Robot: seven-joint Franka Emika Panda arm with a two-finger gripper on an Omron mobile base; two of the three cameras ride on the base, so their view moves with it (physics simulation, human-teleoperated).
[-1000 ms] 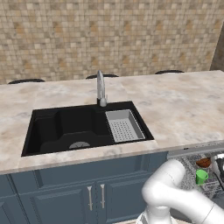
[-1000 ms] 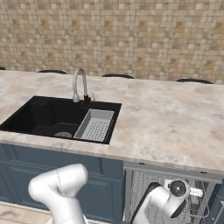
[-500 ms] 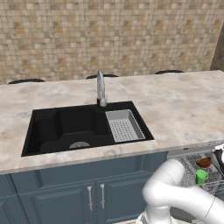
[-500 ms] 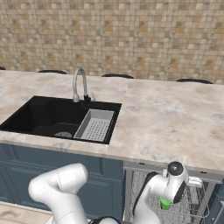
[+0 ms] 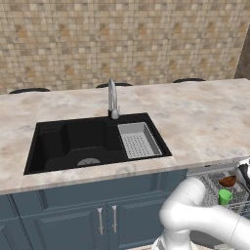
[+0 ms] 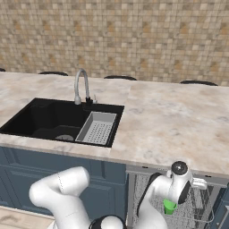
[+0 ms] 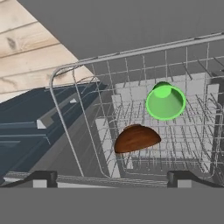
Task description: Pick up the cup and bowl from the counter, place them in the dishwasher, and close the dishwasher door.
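1. Since the cup and bowl both sit in the dishwasher rack, loading looks done.
2. Gripper is spread wide, holding nothing.
3. Dishwasher door, probably the grey panel up top, isn't closed yet.

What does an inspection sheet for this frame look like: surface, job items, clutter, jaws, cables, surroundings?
Surface: counter of marbled stone, with a black sink, a steel tap and a grey drainer tray.
Job's things: cup and bowl both lie in the dishwasher rack, apart from each other; dishwasher not yet closed.
Clutter: nothing seen.
Grippers: gripper jaws open, holding nothing, above the rack.
Cables: nothing seen.
Surroundings: tiled wall, dark blue cabinet doors.
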